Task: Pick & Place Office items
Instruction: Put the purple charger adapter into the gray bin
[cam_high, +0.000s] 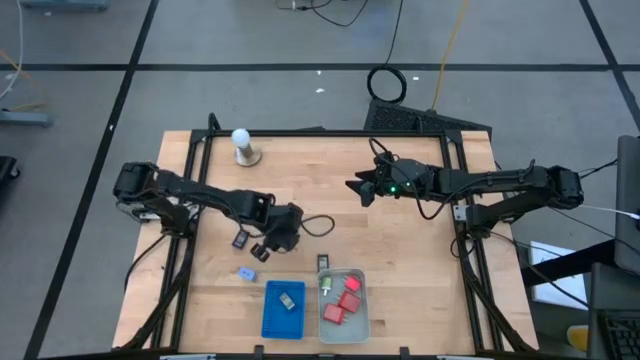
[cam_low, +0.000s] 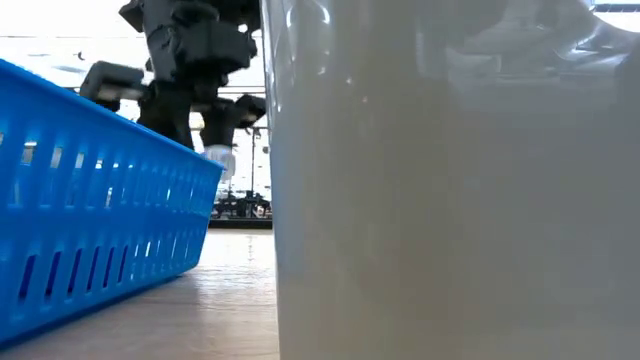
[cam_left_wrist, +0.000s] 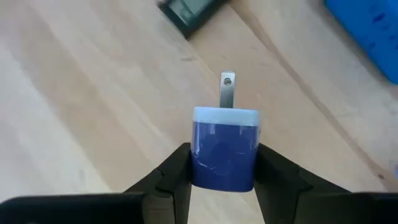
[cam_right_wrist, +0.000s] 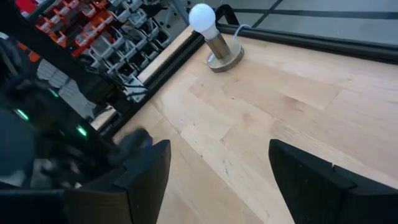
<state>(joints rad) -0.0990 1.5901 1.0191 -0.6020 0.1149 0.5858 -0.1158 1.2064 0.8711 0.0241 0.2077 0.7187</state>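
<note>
Left gripper (cam_left_wrist: 222, 186) clamped on plug (cam_left_wrist: 224, 149) above table (cam_high: 420, 290) | right gripper (cam_right_wrist: 217, 180) apart, waiting | red items (cam_high: 342, 298) in grey tray (cam_high: 362, 325), one in blue tray (cam_high: 268, 322) | three left on the table

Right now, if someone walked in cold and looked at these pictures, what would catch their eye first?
Probably the left gripper, low over the table's middle, its jaws clamped on a small blue plug adapter with a metal prong sticking out. Next, at the front edge, the blue tray beside the pale grey tray holding red blocks. The white bulb stands at the back, with the right gripper waiting open above the table's right half.
</note>
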